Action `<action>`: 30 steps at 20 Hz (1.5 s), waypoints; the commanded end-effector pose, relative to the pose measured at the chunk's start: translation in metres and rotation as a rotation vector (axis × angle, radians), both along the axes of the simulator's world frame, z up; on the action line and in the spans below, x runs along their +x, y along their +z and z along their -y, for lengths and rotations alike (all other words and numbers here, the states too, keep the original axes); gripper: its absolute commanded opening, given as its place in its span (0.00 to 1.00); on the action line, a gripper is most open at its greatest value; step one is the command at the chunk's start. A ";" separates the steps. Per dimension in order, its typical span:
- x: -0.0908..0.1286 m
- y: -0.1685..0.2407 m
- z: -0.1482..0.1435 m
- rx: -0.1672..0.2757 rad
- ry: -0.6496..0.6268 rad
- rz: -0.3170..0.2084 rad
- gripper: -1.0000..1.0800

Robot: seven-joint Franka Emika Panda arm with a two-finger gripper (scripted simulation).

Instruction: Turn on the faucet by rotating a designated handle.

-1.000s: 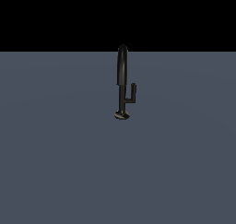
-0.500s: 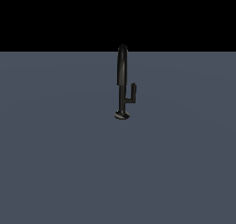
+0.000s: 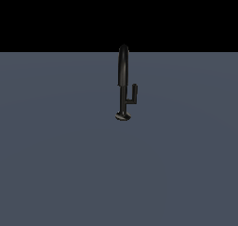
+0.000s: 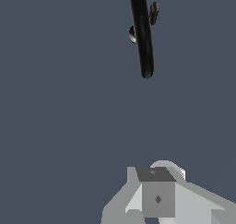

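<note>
The glossy black faucet [image 3: 122, 69] stands upright on the grey-blue surface, with its arched spout on top, a thin stem and a small round base [image 3: 122, 116]. The short L-shaped handle [image 3: 133, 94] branches off the stem toward the exterior view's right, tip turned up. The wrist view looks down on the faucet [image 4: 142, 34], with the handle [image 4: 153, 12] just beside the spout. My gripper's fingers show only at the bottom edge of the wrist view. Nothing touches the faucet or the handle.
A flat grey-blue surface [image 3: 60, 164] spreads all around the faucet, with black background behind it. A grey and white blocky part of my gripper [image 4: 159, 195] shows at the edge of the wrist view, well apart from the faucet.
</note>
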State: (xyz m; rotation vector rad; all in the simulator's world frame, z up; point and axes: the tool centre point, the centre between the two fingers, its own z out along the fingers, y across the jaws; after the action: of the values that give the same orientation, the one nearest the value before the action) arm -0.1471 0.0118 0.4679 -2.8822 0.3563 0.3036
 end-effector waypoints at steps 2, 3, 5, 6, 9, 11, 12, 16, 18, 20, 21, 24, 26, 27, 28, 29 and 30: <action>0.021 -0.006 0.002 0.047 -0.049 -0.047 0.00; 0.027 -0.008 0.003 0.061 -0.063 -0.060 0.00; 0.039 -0.012 0.005 0.088 -0.092 -0.087 0.00; 0.045 -0.014 0.006 0.102 -0.106 -0.100 0.00; 0.063 -0.022 0.009 0.144 -0.148 -0.141 0.00; 0.075 -0.027 0.011 0.172 -0.177 -0.169 0.00; 0.080 -0.030 0.013 0.186 -0.191 -0.182 0.00; 0.103 -0.042 0.018 0.244 -0.249 -0.238 0.00; 0.114 -0.049 0.021 0.273 -0.279 -0.266 0.00; 0.125 -0.056 0.025 0.303 -0.308 -0.295 0.00; 0.130 -0.060 0.026 0.318 -0.323 -0.309 0.00; 0.146 -0.072 0.032 0.363 -0.368 -0.353 0.00; 0.156 -0.081 0.035 0.395 -0.399 -0.383 0.00; 0.161 -0.086 0.037 0.410 -0.414 -0.398 0.00; 0.166 -0.091 0.039 0.426 -0.430 -0.413 0.00; 0.171 -0.095 0.041 0.442 -0.446 -0.429 0.00; 0.176 -0.100 0.043 0.458 -0.462 -0.444 0.00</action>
State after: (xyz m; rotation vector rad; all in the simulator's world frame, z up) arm 0.0211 -0.0281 0.3749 -2.2289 0.8561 0.7925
